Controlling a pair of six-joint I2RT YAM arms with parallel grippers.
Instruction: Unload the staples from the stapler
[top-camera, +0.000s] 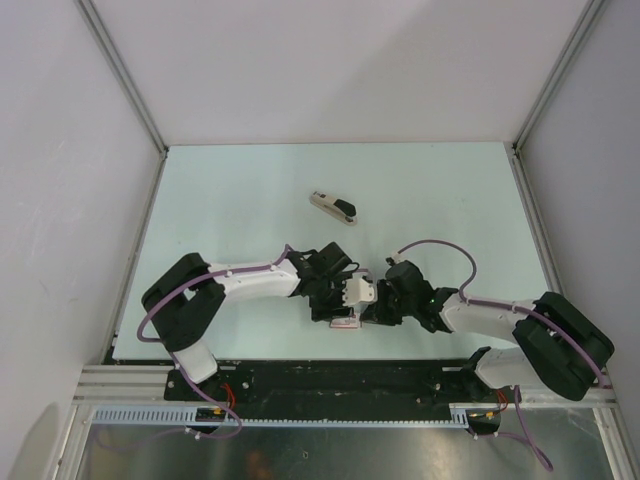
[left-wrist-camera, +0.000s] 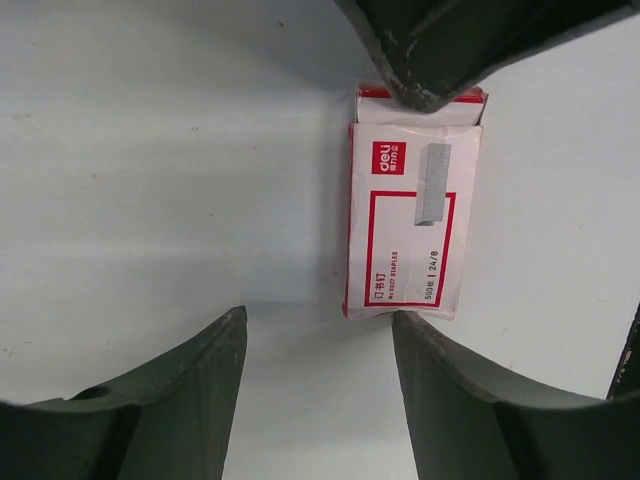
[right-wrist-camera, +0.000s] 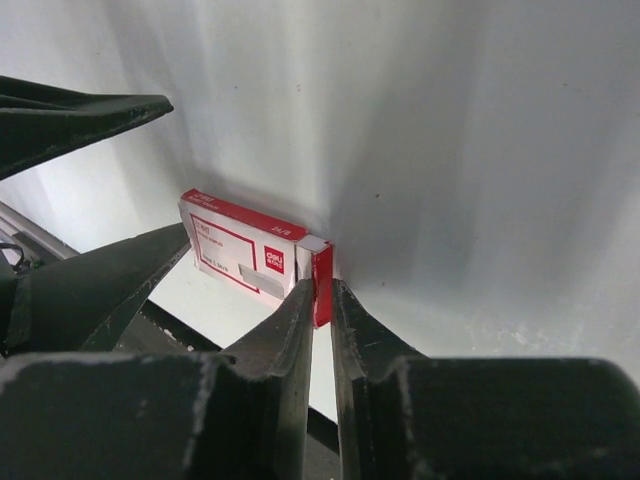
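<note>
The stapler (top-camera: 333, 207), cream with a black top, lies alone on the table well beyond both arms. No staples show in any view. Both grippers meet over a flat red-and-white staple box (left-wrist-camera: 415, 215) near the front edge. My left gripper (left-wrist-camera: 318, 318) is open, and its right finger (left-wrist-camera: 450, 390) touches the box's near end while the left finger stands on bare table. My right gripper (right-wrist-camera: 322, 290) is shut on the red end flap of the box (right-wrist-camera: 240, 250). From above, the box (top-camera: 344, 322) peeks out under the left gripper (top-camera: 340, 305) and the right gripper (top-camera: 368, 312).
White walls enclose the pale table (top-camera: 250, 190) on three sides. A black rail with cable track (top-camera: 330, 385) runs along the front edge behind the arm bases. A purple cable (top-camera: 440, 245) loops over the right arm.
</note>
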